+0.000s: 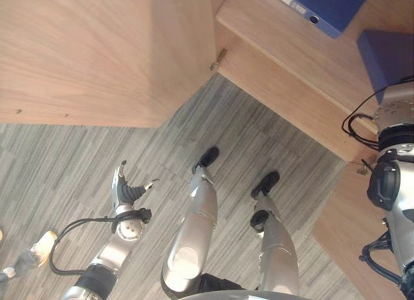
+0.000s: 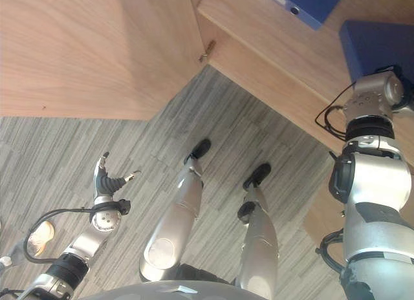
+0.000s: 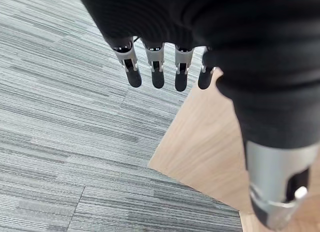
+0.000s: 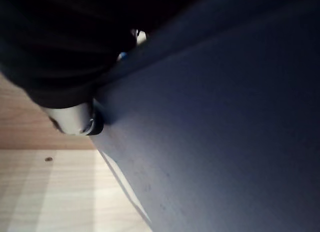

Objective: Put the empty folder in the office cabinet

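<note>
Inside the wooden cabinet, my right robot hand grips the blue folder, not yet released; my left robot hand hangs open.

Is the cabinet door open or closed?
Open. The light wooden cabinet door is swung out over the grey carpet, so the wooden shelf inside shows, with a blue folder lying on it.

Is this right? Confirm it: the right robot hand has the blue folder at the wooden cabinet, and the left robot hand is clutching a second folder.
Not quite. The left robot hand holds nothing; the left wrist view shows its fingers straight over the grey carpet. The rest stands: the right robot hand is against the blue folder at the wooden cabinet.
</note>
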Controlling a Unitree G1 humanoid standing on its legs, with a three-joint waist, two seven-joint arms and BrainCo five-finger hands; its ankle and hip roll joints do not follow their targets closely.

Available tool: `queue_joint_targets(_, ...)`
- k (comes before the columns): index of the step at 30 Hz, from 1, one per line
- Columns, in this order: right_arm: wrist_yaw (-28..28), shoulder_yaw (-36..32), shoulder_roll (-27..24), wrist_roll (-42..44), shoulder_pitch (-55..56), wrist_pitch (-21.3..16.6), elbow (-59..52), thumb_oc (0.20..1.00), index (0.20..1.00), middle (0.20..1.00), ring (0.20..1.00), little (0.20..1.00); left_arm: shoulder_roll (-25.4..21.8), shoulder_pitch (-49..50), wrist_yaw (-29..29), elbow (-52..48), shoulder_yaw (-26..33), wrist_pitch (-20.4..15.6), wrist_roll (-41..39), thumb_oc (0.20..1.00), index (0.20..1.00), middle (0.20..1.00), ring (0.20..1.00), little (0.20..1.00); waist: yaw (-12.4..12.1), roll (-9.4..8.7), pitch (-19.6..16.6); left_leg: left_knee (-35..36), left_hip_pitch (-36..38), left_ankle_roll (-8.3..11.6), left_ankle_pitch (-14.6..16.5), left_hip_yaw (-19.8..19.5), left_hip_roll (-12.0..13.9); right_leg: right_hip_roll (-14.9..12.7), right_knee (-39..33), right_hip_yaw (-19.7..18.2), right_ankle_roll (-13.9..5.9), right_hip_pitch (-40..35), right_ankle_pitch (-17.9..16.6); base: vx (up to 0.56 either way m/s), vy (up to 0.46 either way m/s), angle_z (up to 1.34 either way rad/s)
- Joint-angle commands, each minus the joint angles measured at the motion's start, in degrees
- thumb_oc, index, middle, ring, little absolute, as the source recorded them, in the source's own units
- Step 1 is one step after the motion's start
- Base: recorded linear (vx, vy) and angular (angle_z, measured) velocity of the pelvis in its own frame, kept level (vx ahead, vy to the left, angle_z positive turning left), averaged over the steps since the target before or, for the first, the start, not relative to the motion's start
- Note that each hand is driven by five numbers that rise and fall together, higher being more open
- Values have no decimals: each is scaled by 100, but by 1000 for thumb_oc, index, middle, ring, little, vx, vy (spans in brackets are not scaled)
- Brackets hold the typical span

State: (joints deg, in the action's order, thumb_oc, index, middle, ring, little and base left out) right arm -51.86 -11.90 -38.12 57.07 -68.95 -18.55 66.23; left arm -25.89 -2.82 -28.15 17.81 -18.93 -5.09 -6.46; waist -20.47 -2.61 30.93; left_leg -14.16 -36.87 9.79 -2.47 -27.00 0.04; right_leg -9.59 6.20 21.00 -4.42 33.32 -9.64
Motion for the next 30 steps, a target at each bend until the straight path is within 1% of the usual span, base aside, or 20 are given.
queue_joint_targets(1, -7, 505, -843, -58, -135, -252, -49, 200, 200, 200, 200, 200, -454, -140, -180, -145, 162, -130, -74, 1000, 1000, 1000, 1000, 1000, 83, -70, -114, 31, 421, -406, 1083, 392, -168, -726, -843, -191, -903, -157, -395, 17, -132, 9)
queue_joint_targets(3, -21, 569, -1129, -17, -298, -240, 63, 200, 200, 200, 200, 200, -466, -163, -223, -301, 189, -147, 5, 1000, 1000, 1000, 1000, 1000, 159, -46, -114, 664, 601, -345, 793, 493, 84, -622, -930, -164, -889, -138, -334, 11, -106, 3)
queue_joint_targets(5, -35, 556, -1200, -7, -318, -248, 81, 200, 200, 200, 200, 200, -464, -168, -238, -329, 208, -157, 14, 1000, 1000, 1000, 1000, 1000, 181, -27, -114, 801, 640, -333, 716, 505, 122, -593, -948, -172, -890, -133, -316, -4, -38, -5)
queue_joint_targets(6, -38, 545, -1286, 7, -351, -243, 99, 200, 200, 200, 200, 200, -466, -173, -244, -342, 224, -147, 32, 1000, 1000, 1000, 1000, 1000, 191, -2, -114, 948, 682, -313, 634, 517, 161, -573, -963, -183, -891, -126, -294, 4, -45, -9)
queue_joint_targets(8, -10, 499, -1564, 133, -507, -277, 175, 200, 200, 200, 200, 200, -464, -195, -268, -402, 241, -157, 85, 1000, 1000, 1000, 1000, 1000, 234, 106, -115, 1397, 777, -264, 401, 538, 237, -527, -1003, -239, -895, -83, -232, 12, -38, -8)
queue_joint_targets(9, 4, 509, -1577, 145, -520, -277, 188, 200, 200, 200, 200, 200, -459, -201, -268, -405, 239, -154, 86, 1000, 1000, 1000, 1000, 1000, 232, 111, -115, 1446, 793, -260, 371, 539, 249, -524, -999, -240, -892, -75, -229, -5, -8, -4)
queue_joint_targets(11, 133, 598, -1792, 306, -746, -328, 199, 200, 200, 200, 200, 200, -483, -211, -295, -423, 277, -199, 100, 1000, 1000, 1000, 1000, 1000, 264, 185, -125, 1772, 823, -220, 181, 581, 318, -497, -1021, -262, -900, -13, -185, 0, 0, 0)
queue_joint_targets(12, 148, 620, -1801, 321, -771, -329, 217, 200, 200, 200, 200, 200, -475, -215, -295, -423, 280, -201, 99, 1000, 1000, 1000, 1000, 1000, 265, 189, -128, 1799, 825, -218, 164, 585, 326, -494, -1019, -265, -899, 0, -185, 57, -20, -3)
queue_joint_targets(14, 298, 770, -1920, 466, -992, -332, 249, 200, 200, 200, 200, 200, -484, -223, -306, -445, 297, -231, 107, 1000, 1000, 1000, 1000, 1000, 273, 237, -181, 1916, 802, -188, 176, 620, 382, -432, -1067, -346, -940, 23, -53, 38, -20, -1)
queue_joint_targets(15, 346, 832, -1956, 503, -1052, -317, 276, 200, 200, 200, 200, 200, -482, -218, -306, -466, 298, -243, 99, 1000, 1000, 1000, 1000, 1000, 269, 237, -143, 1916, 738, -164, 104, 612, 341, -451, -1043, -297, -899, 97, -144, -4, -35, -2)
queue_joint_targets(16, 388, 888, -1985, 548, -1139, -299, 317, 200, 200, 200, 200, 200, -491, -246, -314, -486, 295, -258, 100, 1000, 1000, 1000, 1000, 1000, 285, 256, -173, 1916, 708, -146, 141, 634, 357, -430, -1080, -340, -930, 97, -62, -64, -7, -4)
queue_joint_targets(17, 461, 1074, -2035, 624, -1352, -262, 455, 200, 200, 200, 200, 200, -456, -279, -318, -513, 271, -287, 69, 1000, 1000, 1000, 1000, 1000, 313, 261, -158, 1916, 584, -111, 74, 646, 327, -443, -1047, -314, -889, 226, -113, 64, -32, -4)
queue_joint_targets(18, 482, 1141, -2034, 655, -1451, -270, 474, 200, 200, 200, 200, 200, -456, -306, -330, -537, 264, -306, 60, 1000, 1000, 1000, 1000, 1000, 337, 276, -189, 1916, 558, -109, 119, 661, 343, -416, -1068, -380, -913, 215, -33, -36, 9, -5)
queue_joint_targets(19, 487, 1197, -2035, 670, -1507, -275, 500, 200, 200, 200, 200, 200, -440, -306, -336, -539, 268, -312, 54, 1000, 1000, 1000, 1000, 1000, 336, 278, -156, 1916, 521, -103, 61, 653, 318, -442, -1035, -341, -885, 282, -105, 73, -20, -2)
queue_joint_targets(20, 492, 1218, -2040, 675, -1541, -275, 510, 200, 200, 200, 200, 200, -432, -319, -338, -538, 277, -311, 53, 1000, 1000, 1000, 1000, 1000, 353, 285, -198, 1916, 538, -107, 134, 671, 349, -411, -1063, -400, -919, 239, -4, 44, -22, -2)
queue_joint_targets(21, 533, 1341, -2017, 742, -1724, -245, 602, 200, 200, 200, 200, 200, -401, -343, -378, -628, 297, -350, 7, 1000, 1000, 1000, 1000, 1000, 386, 352, -194, 1916, 429, -85, 143, 671, 318, -409, -1038, -449, -916, 319, 63, 0, 0, 0)
queue_joint_targets(22, 535, 1358, -2016, 745, -1734, -246, 613, 200, 200, 200, 200, 200, -395, -334, -377, -630, 296, -351, 8, 1000, 1000, 1000, 1000, 1000, 379, 351, -152, 1916, 392, -80, 51, 652, 282, -447, -997, -394, -881, 389, -52, 42, -26, -2)
queue_joint_targets(23, 556, 1414, -1993, 754, -1837, -241, 606, 200, 200, 200, 200, 200, -409, -356, -433, -685, 306, -378, -12, 1000, 1000, 1000, 1000, 1000, 374, 385, -193, 1916, 346, -66, 136, 664, 298, -423, -1037, -473, -915, 370, 103, 0, 0, 0)
queue_joint_targets(26, 584, 1521, -1975, 731, -1959, -224, 614, 200, 200, 200, 200, 200, -397, -340, -476, -741, 355, -412, -28, 1000, 1000, 1000, 1000, 1000, 355, 433, -203, 1916, 259, -44, 137, 659, 294, -419, -1002, -509, -898, 478, 154, 53, -24, -4)
queue_joint_targets(30, 687, 1831, -1881, 709, -2285, -166, 698, 200, 200, 200, 200, 200, -380, -363, -526, -845, 371, -483, -45, 1000, 1000, 1000, 1000, 1000, 358, 446, -216, 1916, 46, -2, 116, 685, 304, -389, -971, -556, -873, 685, 209, 6, -4, -1)
